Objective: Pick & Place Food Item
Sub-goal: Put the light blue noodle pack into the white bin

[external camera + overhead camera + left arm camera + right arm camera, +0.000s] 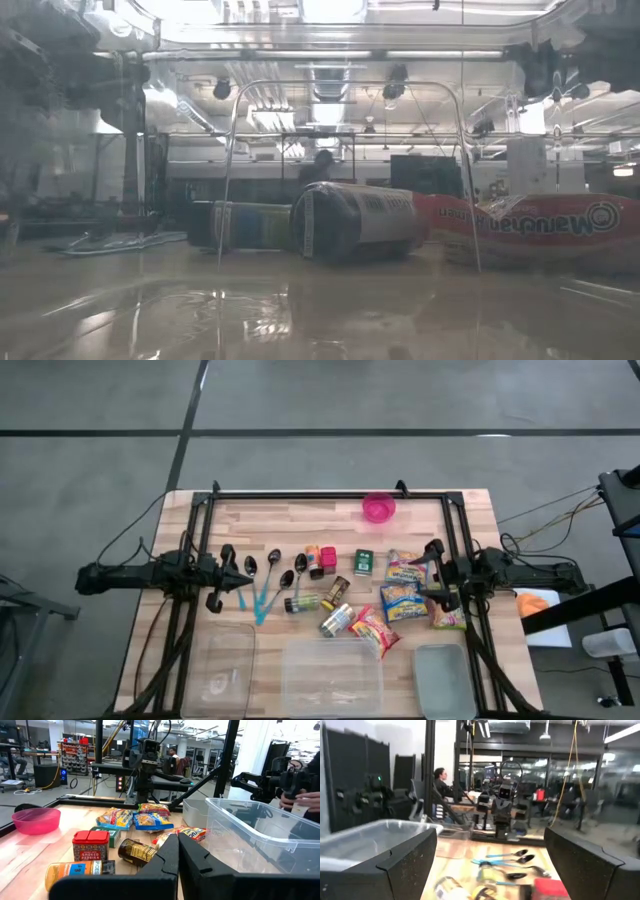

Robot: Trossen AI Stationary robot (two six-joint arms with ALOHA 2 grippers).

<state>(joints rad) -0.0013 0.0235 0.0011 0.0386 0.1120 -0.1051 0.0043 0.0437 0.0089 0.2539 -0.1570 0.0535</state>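
Note:
Food items lie in the middle of the wooden table: several snack bags (403,586), a red-lidded spice tin (90,845), an orange jar (75,870), a dark jar (136,852), a green box (363,562) and a can on its side (355,222). My left gripper (178,851) is shut and empty, level above the table's left side (240,581), pointing at the food. At the table's right side my right gripper (490,850) stands open and empty (425,580), beside the snack bags.
Black spoons with teal handles (268,582) lie just ahead of my left gripper. A pink bowl (378,508) stands at the far edge. Two clear containers (225,670) (332,678) and a grey one (445,680) line the near edge. A black frame (330,494) surrounds the table.

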